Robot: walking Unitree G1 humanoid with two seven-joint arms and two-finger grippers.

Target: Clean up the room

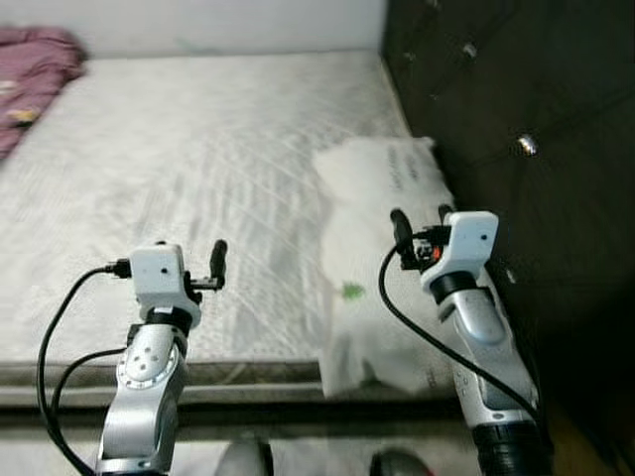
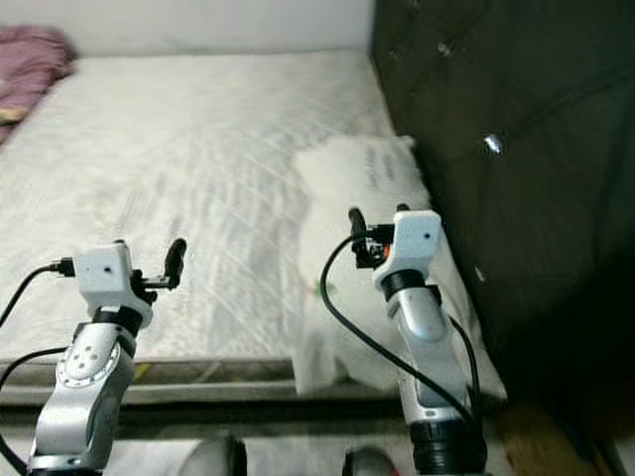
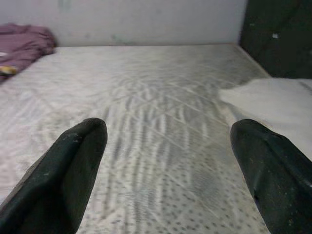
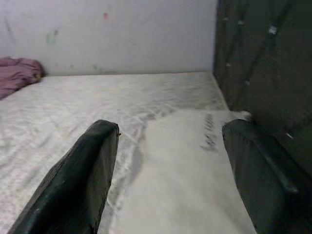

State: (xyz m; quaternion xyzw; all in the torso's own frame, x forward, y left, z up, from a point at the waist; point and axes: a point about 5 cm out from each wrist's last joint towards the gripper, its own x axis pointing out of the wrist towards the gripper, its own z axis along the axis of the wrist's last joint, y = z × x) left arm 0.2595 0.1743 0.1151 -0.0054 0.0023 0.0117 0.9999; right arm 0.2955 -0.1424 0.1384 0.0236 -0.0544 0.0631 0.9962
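Observation:
A white pillow (image 1: 367, 188) with some print lies on the bare white mattress (image 1: 198, 169), at its right side against the dark headboard; its near end hangs over the bed's front edge. My right gripper (image 1: 422, 226) hovers open above the pillow's near part, and the pillow (image 4: 180, 161) lies between and beyond its fingers. Held over the mattress's front edge, my left gripper (image 1: 189, 260) is open with nothing in it, left of the pillow (image 3: 273, 102). A crumpled purple blanket (image 1: 30, 69) lies at the far left corner.
A dark tufted headboard (image 1: 516, 99) walls off the right side. A pale wall (image 4: 122, 34) runs behind the bed. A small yellow patch shows on the blanket. The bed's front rail (image 1: 198, 382) is close below my arms.

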